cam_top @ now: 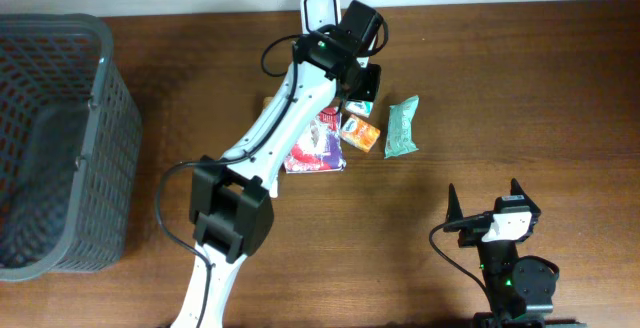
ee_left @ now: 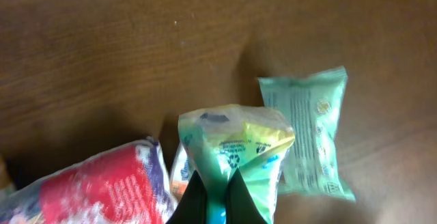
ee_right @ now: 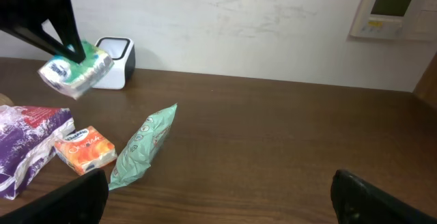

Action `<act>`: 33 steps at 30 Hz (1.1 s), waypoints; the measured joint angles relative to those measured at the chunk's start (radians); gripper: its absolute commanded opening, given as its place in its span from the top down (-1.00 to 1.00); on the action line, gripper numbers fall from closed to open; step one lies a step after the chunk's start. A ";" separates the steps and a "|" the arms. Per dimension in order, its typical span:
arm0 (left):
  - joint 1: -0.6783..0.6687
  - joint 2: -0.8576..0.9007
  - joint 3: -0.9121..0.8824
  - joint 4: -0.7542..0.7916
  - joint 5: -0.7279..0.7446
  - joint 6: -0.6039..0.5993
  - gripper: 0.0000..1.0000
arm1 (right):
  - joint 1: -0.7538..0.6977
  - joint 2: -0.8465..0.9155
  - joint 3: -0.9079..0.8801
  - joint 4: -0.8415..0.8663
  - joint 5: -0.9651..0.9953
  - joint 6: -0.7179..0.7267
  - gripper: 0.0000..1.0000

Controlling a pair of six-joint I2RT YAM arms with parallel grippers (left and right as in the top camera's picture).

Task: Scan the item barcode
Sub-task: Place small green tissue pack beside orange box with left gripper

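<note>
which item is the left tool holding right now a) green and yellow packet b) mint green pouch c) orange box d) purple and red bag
A, the left tool is pinched shut on the green and yellow packet, held up off the table near the scanner.

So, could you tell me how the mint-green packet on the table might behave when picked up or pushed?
The mint-green packet looks like a soft film pouch with crimped ends, so it would probably flex and feel light. Lying flat, it should slide rather than roll if pushed.
</note>
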 measured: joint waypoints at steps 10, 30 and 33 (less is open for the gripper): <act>-0.071 0.182 0.000 0.158 -0.002 -0.238 -0.04 | 0.000 0.000 0.000 0.000 0.000 0.000 -0.97; 0.111 -0.140 0.011 -0.105 0.134 -0.076 -0.99 | 0.000 0.000 0.000 0.000 0.000 -0.001 -0.97; 0.164 -0.216 0.017 -0.195 0.119 -0.036 -0.98 | 0.000 0.000 0.000 0.000 0.000 0.000 -0.97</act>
